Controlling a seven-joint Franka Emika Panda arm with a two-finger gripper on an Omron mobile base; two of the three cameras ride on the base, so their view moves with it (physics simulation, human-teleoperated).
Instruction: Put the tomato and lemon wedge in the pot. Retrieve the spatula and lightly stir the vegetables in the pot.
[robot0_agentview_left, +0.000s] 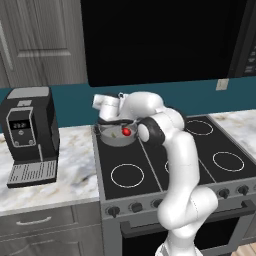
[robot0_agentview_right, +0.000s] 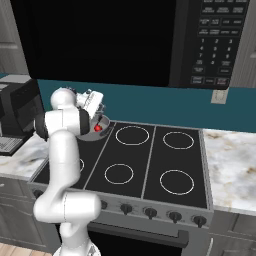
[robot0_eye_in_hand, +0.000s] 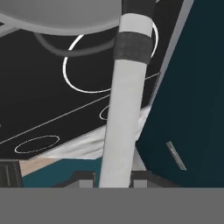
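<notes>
Near the camera the claw (robot0_eye_in_hand: 113, 183) is clamped on the spatula (robot0_eye_in_hand: 124, 109), whose pale handle runs up toward the pot (robot0_agentview_left: 116, 135) on the stove's rear left burner, where the tomato (robot0_agentview_left: 126, 132) and lemon wedge (robot0_agentview_left: 115, 133) lie, so too hard a sweep could flick them out.

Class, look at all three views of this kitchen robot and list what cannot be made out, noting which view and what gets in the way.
- Lemon wedge: left base view, too small to tell inside the pot.
- Pot's left side: right base view, hidden by the arm beside the tomato.
- Spatula head: hand view, cut off at the top.
- End effector fingertips: hand view, cut off at the bottom.
</notes>
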